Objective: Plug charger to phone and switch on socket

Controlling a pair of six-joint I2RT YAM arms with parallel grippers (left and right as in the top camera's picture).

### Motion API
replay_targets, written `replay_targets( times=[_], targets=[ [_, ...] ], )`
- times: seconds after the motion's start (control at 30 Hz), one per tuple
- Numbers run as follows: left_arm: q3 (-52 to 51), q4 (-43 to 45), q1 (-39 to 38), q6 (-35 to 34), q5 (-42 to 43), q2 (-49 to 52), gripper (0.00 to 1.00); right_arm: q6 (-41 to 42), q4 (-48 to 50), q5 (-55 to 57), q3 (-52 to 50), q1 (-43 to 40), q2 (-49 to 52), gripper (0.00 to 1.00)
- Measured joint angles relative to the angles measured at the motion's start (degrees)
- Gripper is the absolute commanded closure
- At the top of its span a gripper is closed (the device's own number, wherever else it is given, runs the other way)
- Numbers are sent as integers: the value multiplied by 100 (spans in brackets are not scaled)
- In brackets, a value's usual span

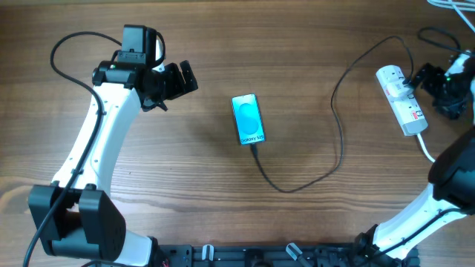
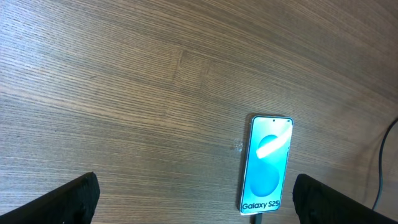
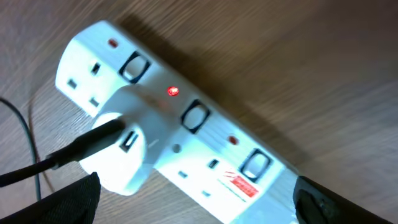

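Observation:
The phone [image 1: 248, 119] lies face up mid-table with a lit teal screen reading "Galaxy S25"; it also shows in the left wrist view [image 2: 267, 164]. The black charger cable [image 1: 338, 126] runs from the phone's near end in a loop to a white plug on the socket [image 1: 404, 104]. In the right wrist view the socket [image 3: 205, 143] has one red light lit above its middle switch, and the cable [image 3: 56, 158] enters the plug. My left gripper [image 1: 178, 80] is open and empty, left of the phone. My right gripper [image 1: 445, 85] is open, just over the socket.
The socket's thick white cord [image 1: 427, 148] runs toward the right arm's base. More cables [image 1: 445, 6] lie at the far right corner. Bare wooden table [image 1: 223, 200] surrounds the phone.

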Motion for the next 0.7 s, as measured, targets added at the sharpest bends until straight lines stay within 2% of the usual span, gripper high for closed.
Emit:
replay_targets(
  times=[0.2, 0.37, 0.47, 0.7],
  targets=[
    [0, 0, 0, 0, 0, 0, 0, -42, 155, 120, -164, 61, 0, 0],
    [0, 0, 0, 0, 0, 0, 0, -131, 669, 188, -216, 57, -2, 0],
    [0, -2, 0, 0, 0, 0, 0, -170, 1294, 229, -227, 57, -2, 0],
    [0, 0, 0, 0, 0, 0, 0, -166, 1676, 251, -227, 57, -4, 0]
  ],
)
